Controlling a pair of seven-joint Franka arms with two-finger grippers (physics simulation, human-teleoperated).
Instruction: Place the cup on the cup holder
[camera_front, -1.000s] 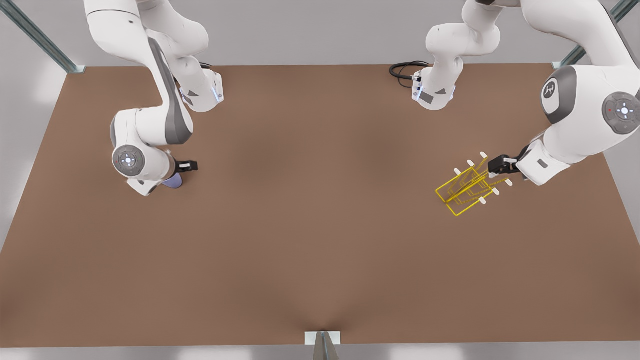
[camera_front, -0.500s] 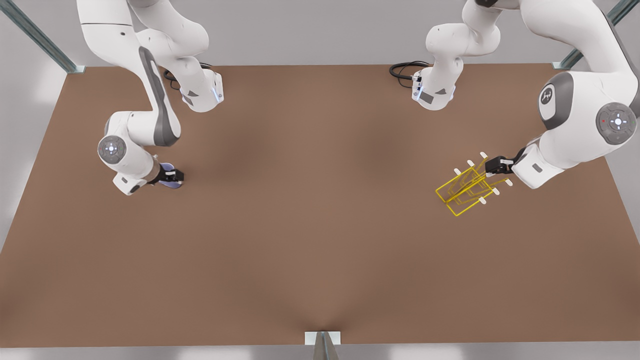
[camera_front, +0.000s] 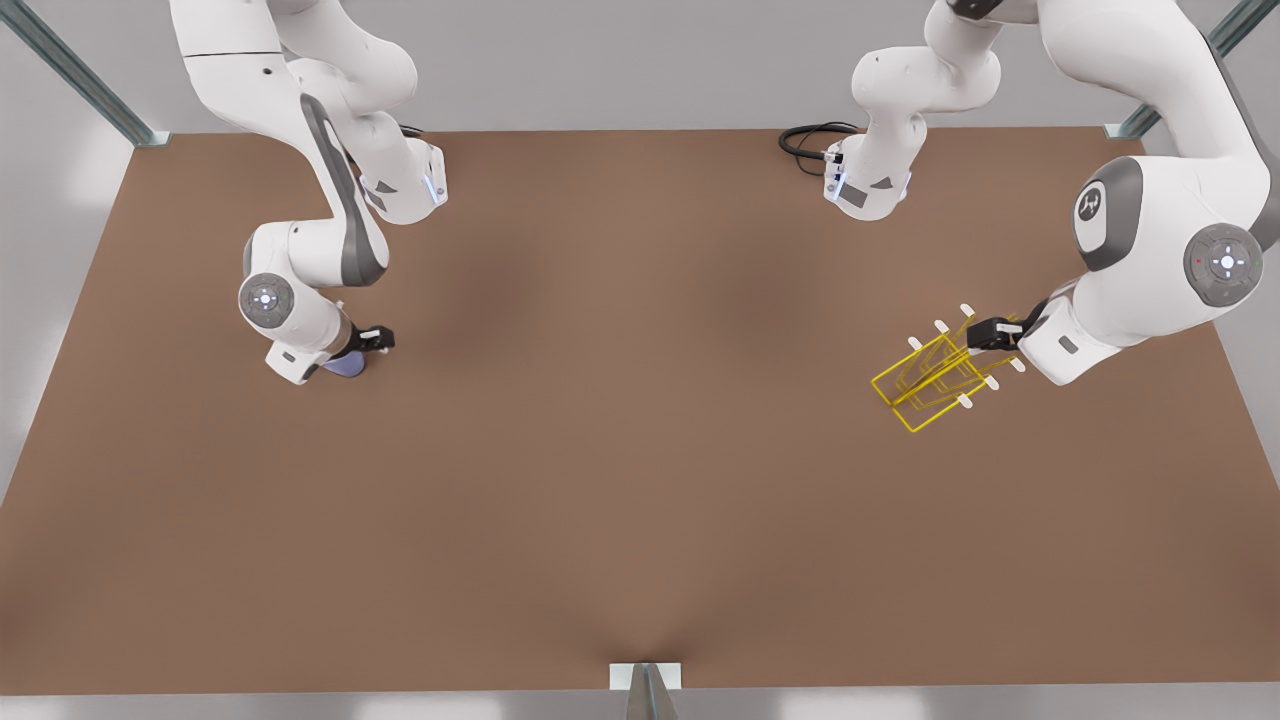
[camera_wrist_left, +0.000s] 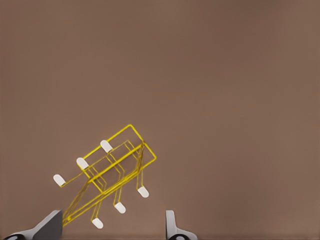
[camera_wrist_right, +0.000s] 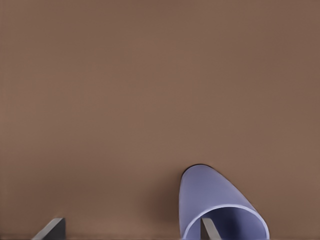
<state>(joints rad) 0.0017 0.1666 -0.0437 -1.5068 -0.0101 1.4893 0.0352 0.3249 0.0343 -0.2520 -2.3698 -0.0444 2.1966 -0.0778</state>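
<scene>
Fingers spread, the right end effector (camera_front: 378, 338) straddled the rim of the small lavender-blue tumbler cup (camera_wrist_right: 220, 212) on the brown surface (camera_front: 620, 480), while the left end effector (camera_front: 982, 334), likewise parted, hovered at the yellow wire-frame cup holder (camera_front: 930, 380), well apart.

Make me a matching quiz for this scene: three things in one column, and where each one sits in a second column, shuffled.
Things:
1. small lavender-blue cup
2. yellow wire cup holder
3. coiled black cable

Places:
A. front view's right, at the open left gripper
B. far edge of the brown table, beside an arm base
C. front view's left, at the open right gripper

Pairs: 1-C, 2-A, 3-B
</scene>
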